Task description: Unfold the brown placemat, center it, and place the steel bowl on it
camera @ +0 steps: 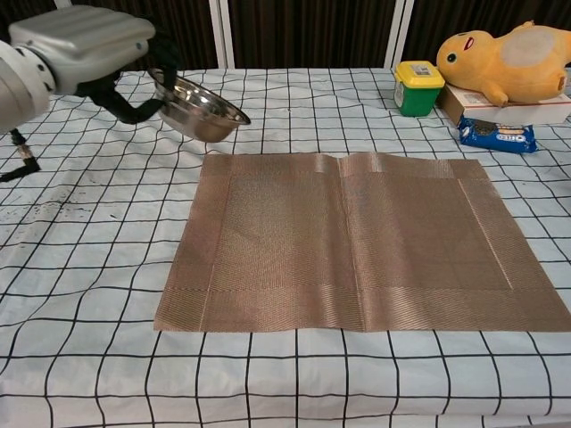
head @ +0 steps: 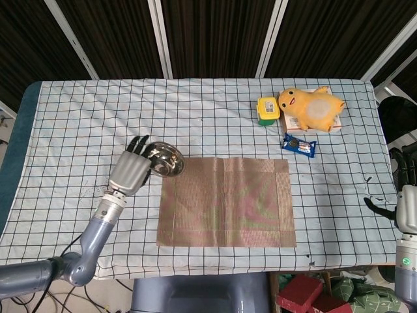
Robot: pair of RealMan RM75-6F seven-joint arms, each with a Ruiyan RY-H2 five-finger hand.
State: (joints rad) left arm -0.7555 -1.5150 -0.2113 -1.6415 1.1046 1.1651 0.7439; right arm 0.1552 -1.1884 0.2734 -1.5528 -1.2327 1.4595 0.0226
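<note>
Here, in the head view, the left hand (head: 130, 171) grips the rim of the round steel bowl (head: 164, 160), which sits just to the hand's right, above the checked tablecloth of the table (head: 78, 117). The bowl's mouth faces up toward the camera and it hangs over the upper left corner of the brown woven rectangular placemat (head: 225, 201). The placemat lies flat and unfolded further to the right of the hand, its long axis running left to right across the table. Far off to the right, at the table's edge, the right hand (head: 405, 205) holds nothing; whether its fingers are spread or curled cannot be told.

In the chest view, the left hand (camera: 98, 49) holds the steel bowl (camera: 202, 105) by its near rim, the bowl tilted so its open side faces up and to the right, clear of the cloth. The placemat (camera: 357, 245) lies below and to the right of the hand, with a crease running front to back near its middle. Well beyond it to the right sit a green tub with a yellow lid (camera: 417, 87), a yellow plush toy (camera: 508, 58) on a flat box, and a blue snack packet (camera: 496, 134).
</note>
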